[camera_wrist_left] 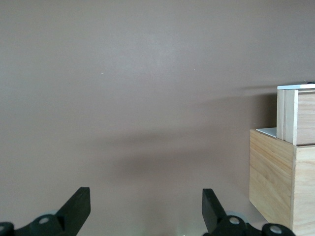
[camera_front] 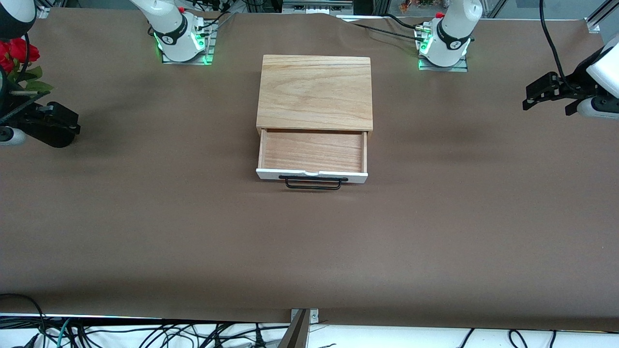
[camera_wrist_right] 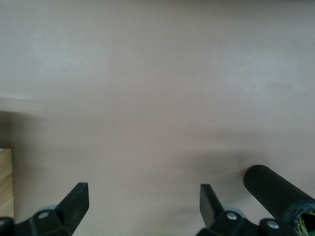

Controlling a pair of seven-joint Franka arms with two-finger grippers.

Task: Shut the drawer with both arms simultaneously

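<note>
**Drawer pulled out, both grippers wide and well away from the box**

Left gripper (camera_front: 532, 99): fingers spread wide, holding nothing, hanging over bare brown table (camera_front: 145, 232) at the left arm's end, well apart from the box (camera_front: 315, 92). In the left wrist view, two black fingertips (camera_wrist_left: 78, 204) apart with only tabletop between them, and the side of the box (camera_wrist_left: 273, 179) off at the edge.

Right gripper (camera_front: 58, 126): likewise spread wide and holding nothing, over the table at the right arm's end, well apart from the box. Seen from the right wrist, fingertips (camera_wrist_right: 76, 199) apart over bare cloth, a black ribbed cylinder (camera_wrist_right: 278, 191) just beside one of them, a sliver of box corner at the edge.

Red flowers (camera_front: 14, 53) close by the right gripper.

Box at mid-table, between the two arm bases. Drawer (camera_front: 312, 152) pulled out of the box toward the front camera, reddish wood bottom bare, white front panel and black wire handle (camera_front: 313, 182) at its nearest edge.
</note>
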